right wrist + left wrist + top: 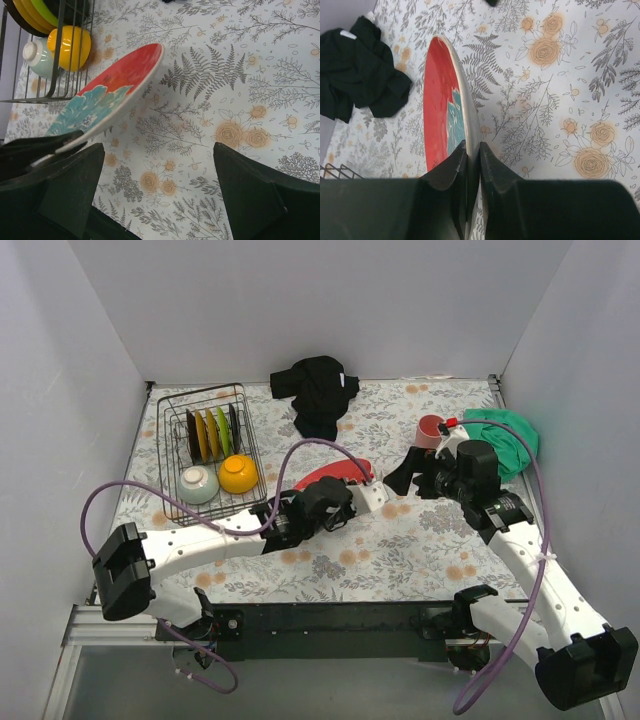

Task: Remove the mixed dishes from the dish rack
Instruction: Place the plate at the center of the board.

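Observation:
My left gripper (pixel 368 490) is shut on the rim of the red-rimmed patterned plate (pixel 335 474), held tilted above the mat at table centre; the plate also shows in the left wrist view (pixel 442 105) and in the right wrist view (pixel 112 95). My right gripper (pixel 415 478) is open and empty, just right of the plate. The black wire dish rack (pixel 172 430) at the far left holds the black, yellow and green plates (pixel 212 432), a white bowl (pixel 198 484) and an orange bowl (pixel 239 474). The pink-red cup (pixel 431 431) stands behind the right gripper. The dark blue mug is out of view.
A black cloth (pixel 318 392) lies at the back centre and a green cloth (pixel 508 438) at the back right. The floral mat (pixel 400 550) covers the table. White walls close in on three sides.

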Controlling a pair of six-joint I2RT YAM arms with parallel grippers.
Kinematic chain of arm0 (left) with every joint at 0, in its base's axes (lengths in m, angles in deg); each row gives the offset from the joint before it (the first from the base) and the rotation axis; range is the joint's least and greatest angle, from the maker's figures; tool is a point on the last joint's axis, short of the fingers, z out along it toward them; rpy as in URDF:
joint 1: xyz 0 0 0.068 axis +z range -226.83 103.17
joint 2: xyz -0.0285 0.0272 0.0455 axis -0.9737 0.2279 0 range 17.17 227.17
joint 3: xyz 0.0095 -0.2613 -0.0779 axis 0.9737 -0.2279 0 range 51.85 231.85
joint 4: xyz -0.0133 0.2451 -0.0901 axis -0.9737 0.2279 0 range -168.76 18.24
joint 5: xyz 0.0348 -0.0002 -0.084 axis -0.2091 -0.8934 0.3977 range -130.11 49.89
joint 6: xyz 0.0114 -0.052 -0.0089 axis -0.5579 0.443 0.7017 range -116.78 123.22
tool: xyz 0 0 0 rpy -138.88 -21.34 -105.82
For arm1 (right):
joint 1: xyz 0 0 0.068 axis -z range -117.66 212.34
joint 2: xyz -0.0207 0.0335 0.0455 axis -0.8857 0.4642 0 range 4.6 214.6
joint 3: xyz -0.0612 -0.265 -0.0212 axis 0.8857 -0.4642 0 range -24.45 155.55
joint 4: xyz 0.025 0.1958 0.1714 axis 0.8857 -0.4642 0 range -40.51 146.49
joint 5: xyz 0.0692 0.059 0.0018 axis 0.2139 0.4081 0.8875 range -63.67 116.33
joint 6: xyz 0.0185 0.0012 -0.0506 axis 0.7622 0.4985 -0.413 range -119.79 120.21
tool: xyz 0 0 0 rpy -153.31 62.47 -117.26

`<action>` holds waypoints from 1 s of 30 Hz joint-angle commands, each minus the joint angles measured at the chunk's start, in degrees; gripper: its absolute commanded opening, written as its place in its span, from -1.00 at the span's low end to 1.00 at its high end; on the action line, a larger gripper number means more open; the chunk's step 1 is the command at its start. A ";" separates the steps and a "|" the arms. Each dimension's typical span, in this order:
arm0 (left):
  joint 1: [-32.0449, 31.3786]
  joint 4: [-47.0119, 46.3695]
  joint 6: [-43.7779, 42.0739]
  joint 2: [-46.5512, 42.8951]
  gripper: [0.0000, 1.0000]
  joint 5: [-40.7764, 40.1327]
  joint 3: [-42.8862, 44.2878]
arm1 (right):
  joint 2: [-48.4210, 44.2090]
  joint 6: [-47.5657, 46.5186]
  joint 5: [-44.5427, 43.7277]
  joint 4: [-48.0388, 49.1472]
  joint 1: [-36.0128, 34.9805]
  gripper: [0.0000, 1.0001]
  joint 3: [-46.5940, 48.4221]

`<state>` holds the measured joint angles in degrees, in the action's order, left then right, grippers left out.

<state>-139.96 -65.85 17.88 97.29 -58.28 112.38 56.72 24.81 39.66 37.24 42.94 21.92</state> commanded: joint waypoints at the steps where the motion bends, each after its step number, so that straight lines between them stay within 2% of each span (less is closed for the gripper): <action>1: -5.14 -16.85 -7.80 -4.97 -1.00 -10.38 -2.17 | 0.53 4.66 1.35 -0.88 1.20 0.96 3.20; 7: -10.86 -25.55 -13.07 -2.95 -1.00 -15.13 -6.65 | 3.34 7.83 5.13 -0.27 1.47 0.94 2.76; 15: -14.03 -32.94 -18.08 2.49 -1.00 -17.51 -7.80 | 8.00 10.29 12.25 3.42 1.47 0.86 -1.98; 18: -14.56 -33.82 -18.78 3.99 -1.00 -17.77 -8.24 | 8.09 11.87 13.39 6.23 1.47 0.55 -4.62; 19: -14.74 -33.91 -18.87 4.34 -1.00 -17.95 -8.41 | 8.17 11.96 13.40 6.67 1.47 0.34 -4.88; 21: -14.82 -34.09 -18.87 4.52 -1.00 -18.04 -8.59 | 8.35 11.96 13.13 6.59 1.47 0.15 -5.32; 22: -14.83 -34.09 -18.61 4.61 -1.00 -17.95 -8.68 | 8.44 11.96 13.22 6.68 1.47 -0.12 -5.50; 24: -14.83 -34.09 -18.08 4.70 -1.00 -17.95 -9.03 | 8.79 12.48 13.13 7.20 1.38 -0.34 -5.94; 25: -14.74 -34.00 -17.82 4.78 -1.00 -18.04 -9.20 | 8.79 12.75 13.13 7.55 1.38 -0.56 -6.11; 27: -14.83 -33.56 -16.94 4.79 -1.00 -18.39 -9.56 | 8.79 13.71 13.13 8.78 1.47 -0.73 -6.81; 28: -14.83 -33.47 -16.59 4.70 -1.00 -18.48 -9.82 | 8.79 13.98 13.05 9.31 1.47 -0.90 -6.99; 30: -14.83 -32.69 -15.28 4.52 -0.97 -18.56 -10.17 | 8.44 14.60 12.70 10.45 1.47 -0.97 -7.34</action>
<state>-155.76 -92.71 1.77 104.65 -72.68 101.41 66.12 47.61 51.72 41.55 44.65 15.82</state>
